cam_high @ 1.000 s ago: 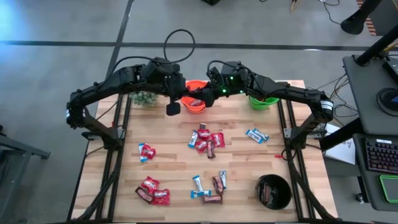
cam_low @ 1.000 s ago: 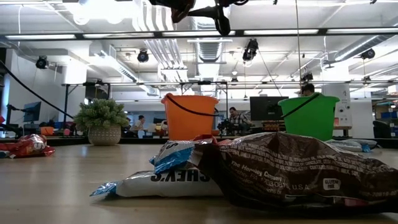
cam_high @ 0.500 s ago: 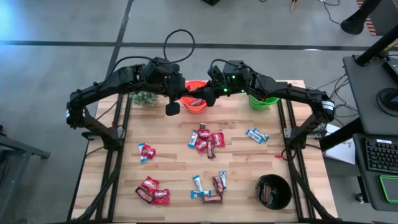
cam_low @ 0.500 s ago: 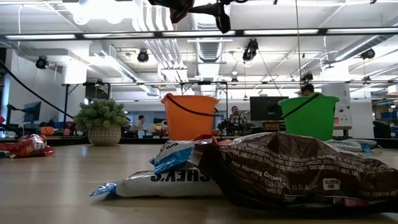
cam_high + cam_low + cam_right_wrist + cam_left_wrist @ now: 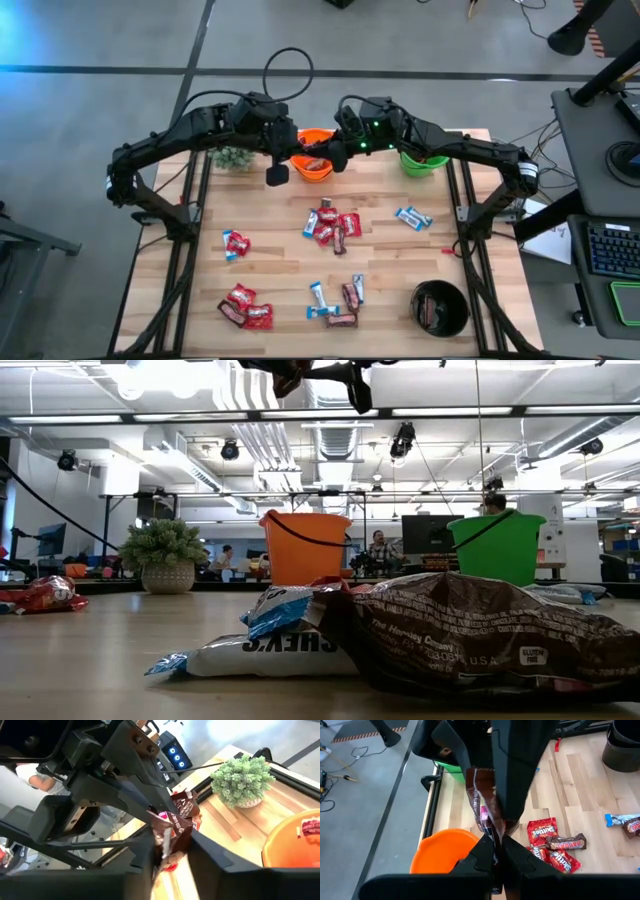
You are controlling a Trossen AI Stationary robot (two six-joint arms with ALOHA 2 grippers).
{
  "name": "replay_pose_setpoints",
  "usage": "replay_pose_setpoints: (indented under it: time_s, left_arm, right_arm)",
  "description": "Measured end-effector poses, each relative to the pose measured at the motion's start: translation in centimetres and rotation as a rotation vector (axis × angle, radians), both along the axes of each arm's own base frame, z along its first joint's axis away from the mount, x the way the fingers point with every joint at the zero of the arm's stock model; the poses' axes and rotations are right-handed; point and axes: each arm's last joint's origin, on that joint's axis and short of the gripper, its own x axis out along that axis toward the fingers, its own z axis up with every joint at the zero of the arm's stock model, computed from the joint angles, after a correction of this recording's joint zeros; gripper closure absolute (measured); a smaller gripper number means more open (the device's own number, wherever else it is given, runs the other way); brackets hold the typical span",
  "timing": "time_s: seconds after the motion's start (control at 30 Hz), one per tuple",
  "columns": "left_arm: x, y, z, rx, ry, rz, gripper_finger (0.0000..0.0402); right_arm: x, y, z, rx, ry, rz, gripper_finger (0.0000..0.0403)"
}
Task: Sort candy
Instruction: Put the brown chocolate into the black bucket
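A pale wooden tabletop sits on a grey concrete floor, with an office of desks and ceiling lights behind it in the low view. Along the far edge stand a small potted plant toward the left corner, an orange bucket near the middle and a green bucket toward the right; a black bucket sits near the front right corner. My two claws meet high above the orange bucket. My left gripper is clamped tight on the lower end of a dark brown candy bar, and my right gripper pinches the same wrapper from the other side, so we both hold it in the air over the bucket's rim. A red packet lies inside the orange bucket. The rest of the candy is scattered in clusters across the middle and along the front edge of the tabletop.
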Motion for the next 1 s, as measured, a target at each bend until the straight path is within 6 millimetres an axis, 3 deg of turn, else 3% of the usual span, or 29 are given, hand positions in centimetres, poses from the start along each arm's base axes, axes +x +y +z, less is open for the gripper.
replay_pose_setpoints:
  time_s: [0.13, 0.6, 0.83, 1.0]
  left_arm:
    - [-0.1, 0.0, 0.0, 0.001, -0.001, 0.001, 0.0401]
    - [0.0, 0.0, 0.1, -0.005, -0.006, 0.007, 0.0396]
    - [-0.6, -0.2, 0.1, -0.035, 0.039, 0.012, 0.0335]
    - [-1.3, -0.4, 1.3, -0.036, 0.044, 0.015, 0.0280]
  right_arm:
    - [0.0, 0.0, 0.1, -0.019, -0.011, 0.005, 0.0382]
    - [0.0, 0.0, 0.2, -0.032, -0.017, 0.008, 0.0392]
    - [-0.4, 0.2, 0.3, -0.035, 0.001, 0.017, 0.0393]
    - [-1.1, 0.3, 0.7, -0.042, 0.015, 0.018, 0.0393]
